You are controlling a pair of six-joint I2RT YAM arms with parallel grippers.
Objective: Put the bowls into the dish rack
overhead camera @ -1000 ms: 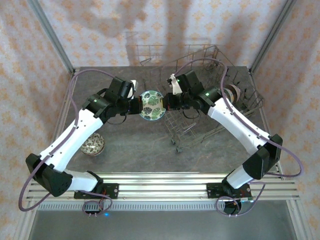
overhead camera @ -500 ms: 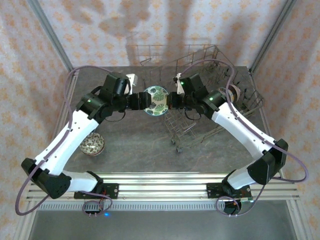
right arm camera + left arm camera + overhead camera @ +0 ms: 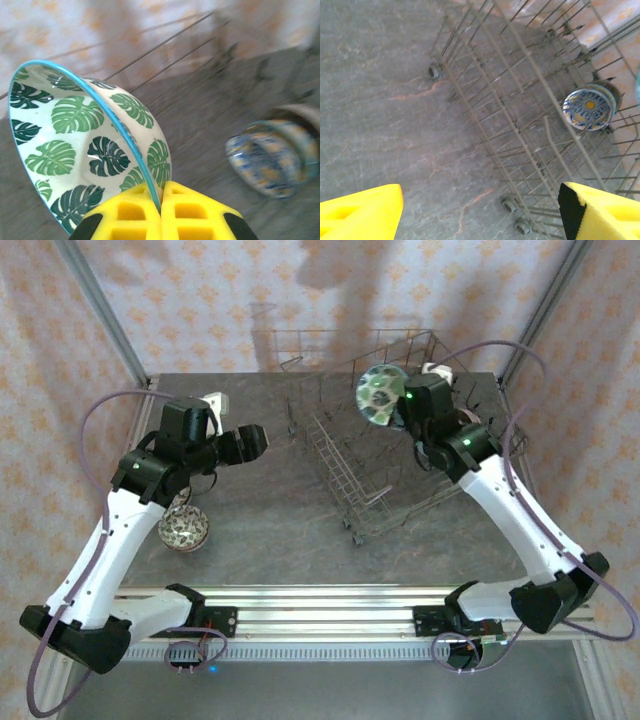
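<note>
You are looking down on a grey, veined table (image 3: 270,530) closed in by pale patterned walls (image 3: 200,300). The dish rack (image 3: 340,465), a large grey wire basket with upright tines and raised sides, stands on the right half of the table, set at an angle to its edges; in your left wrist view its wires (image 3: 520,100) run across most of the picture. Your left arm (image 3: 110,530) reaches up the left side and your right arm (image 3: 510,500) bends over the rack from the right. A white leaf-print bowl (image 3: 378,395) with a blue rim is held on edge in the air above the far part of the rack; your right wrist view shows its green leaves close up (image 3: 85,145). A dark patterned bowl (image 3: 184,529) sits upright on the table well left of the rack, beside the left arm. A blue-and-white bowl (image 3: 587,109) with an orange centre stands on edge among the tines, blurred in the right wrist view (image 3: 272,160). Your right gripper (image 3: 161,192) is pinched closed on the leaf-print bowl's rim. Your left gripper (image 3: 250,440) hovers left of the rack with its yellow fingers (image 3: 360,212) spread wide and nothing between them.
</note>
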